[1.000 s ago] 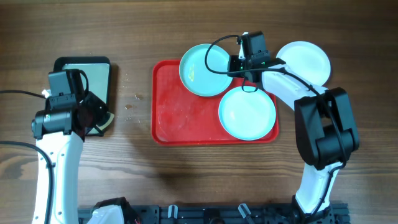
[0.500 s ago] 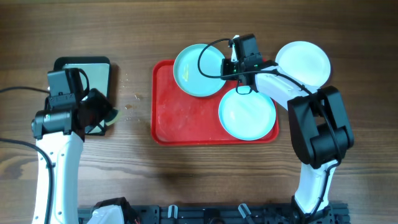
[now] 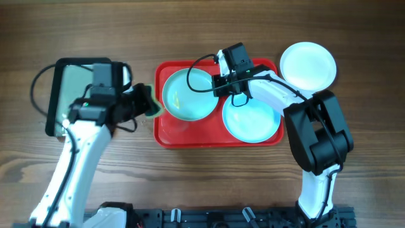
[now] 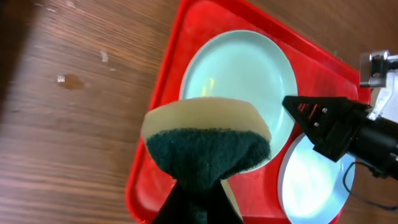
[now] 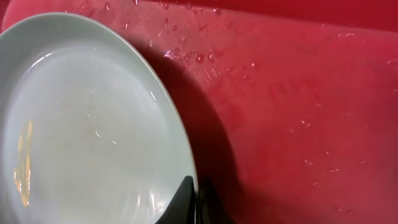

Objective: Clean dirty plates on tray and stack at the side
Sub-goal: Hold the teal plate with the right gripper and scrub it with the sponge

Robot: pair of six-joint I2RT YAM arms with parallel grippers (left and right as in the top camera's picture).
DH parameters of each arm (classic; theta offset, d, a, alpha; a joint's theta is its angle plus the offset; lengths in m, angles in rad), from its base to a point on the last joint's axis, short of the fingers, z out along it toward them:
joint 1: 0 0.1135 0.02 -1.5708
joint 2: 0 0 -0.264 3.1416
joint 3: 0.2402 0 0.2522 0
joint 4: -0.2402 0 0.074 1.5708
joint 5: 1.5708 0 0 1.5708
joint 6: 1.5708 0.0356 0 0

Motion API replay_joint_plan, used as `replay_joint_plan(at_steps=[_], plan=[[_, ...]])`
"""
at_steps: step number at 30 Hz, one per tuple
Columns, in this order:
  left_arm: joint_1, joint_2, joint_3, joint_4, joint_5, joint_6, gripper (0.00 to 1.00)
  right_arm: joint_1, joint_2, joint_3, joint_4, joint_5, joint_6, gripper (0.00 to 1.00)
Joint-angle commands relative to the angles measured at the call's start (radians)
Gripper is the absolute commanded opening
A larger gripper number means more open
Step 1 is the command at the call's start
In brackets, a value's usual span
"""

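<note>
Plate (image 3: pixel 183 96): round, glossy, yellow-streaked.

From overhead we look straight down on the whole worktop (image 3: pixel 190 183), the left wrist view looks down past its sponge (image 4: pixel 208 146) on the left half of the red tray (image 3: pixel 171 130) (image 4: pixel 140 193) (image 5: pixel 298 93), the right wrist view is very close to it, and all three share one aqua plate (image 3: pixel 186 95) (image 4: pixel 239 68) (image 5: pixel 81 124).

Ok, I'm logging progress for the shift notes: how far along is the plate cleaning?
Done, seemingly: one white plate sits off the tray, on the table. In hand: the right gripper grips the rim of a yellow-smeared aqua plate; the left gripper holds a sponge beside it. Left: scrubbing that plate, the second aqua plate, stacking both.
</note>
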Motion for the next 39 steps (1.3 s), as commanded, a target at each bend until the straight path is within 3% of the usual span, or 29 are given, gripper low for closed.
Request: replay_joint_plan(at_steps=[1,8,14,19,25,30,35,39], plan=[[-0.074,0.107,0.0,0.085,0.019,-0.106,0.04,0.01,0.008,-0.007,-0.015,-0.008,0.019,0.04],[-0.189,0.358,0.0,0.379,0.019,-0.195,0.04,0.01,0.008,-0.007,-0.037,-0.007,0.03,0.04],[-0.23,0.516,0.0,0.529,0.019,-0.294,0.04,0.01,0.008,-0.007,-0.027,0.013,0.077,0.04],[-0.229,0.557,0.0,0.481,-0.098,-0.254,0.04,0.01,0.008,-0.007,-0.031,0.042,0.076,0.04],[-0.194,0.551,0.001,0.343,-0.367,-0.041,0.04,0.01,0.008,-0.007,-0.039,0.055,0.07,0.04],[-0.166,0.488,0.002,0.319,-0.465,-0.024,0.04,0.01,0.008,-0.007,-0.039,0.058,0.07,0.04],[-0.165,0.357,0.002,0.331,-0.434,-0.024,0.04,0.01,0.008,-0.007,-0.037,0.058,0.07,0.04],[-0.165,0.352,0.001,0.397,-0.21,-0.059,0.04,0.01,0.008,-0.007,-0.031,0.058,0.071,0.04]])
